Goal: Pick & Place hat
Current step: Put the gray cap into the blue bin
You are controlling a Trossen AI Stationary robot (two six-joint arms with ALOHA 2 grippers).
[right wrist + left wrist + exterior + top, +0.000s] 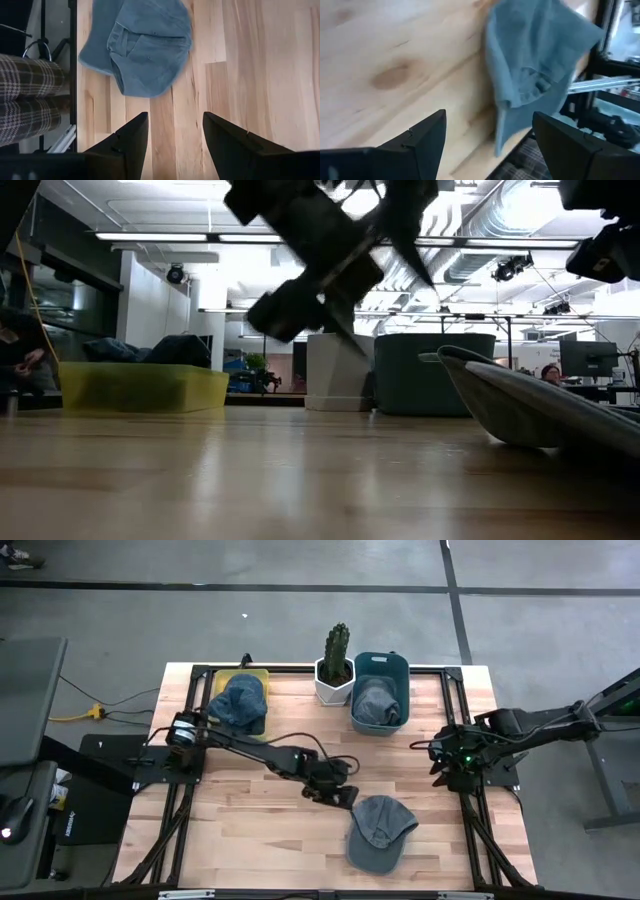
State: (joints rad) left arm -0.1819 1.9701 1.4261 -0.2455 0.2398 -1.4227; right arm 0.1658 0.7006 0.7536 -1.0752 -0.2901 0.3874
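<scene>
A blue-grey denim cap (380, 832) lies flat on the wooden table near its near edge; it also shows in the left wrist view (540, 65), the right wrist view (142, 47) and the low view (540, 405). My left gripper (345, 795) hovers open above the table just left of the cap, fingers spread (487, 145), touching nothing. My right gripper (440, 768) waits open (175, 135) by the table's right edge. A second cap (240, 703) rests in the yellow bin (243, 675), a third (377, 700) in the teal bin (381, 665).
A potted cactus (336, 665) in a white pot stands between the two bins at the far edge. Black frame rails (470, 810) run along the table's sides. Bare wood (250, 830) lies left of the cap. A person's plaid trouser leg (30, 100) shows beyond the near edge.
</scene>
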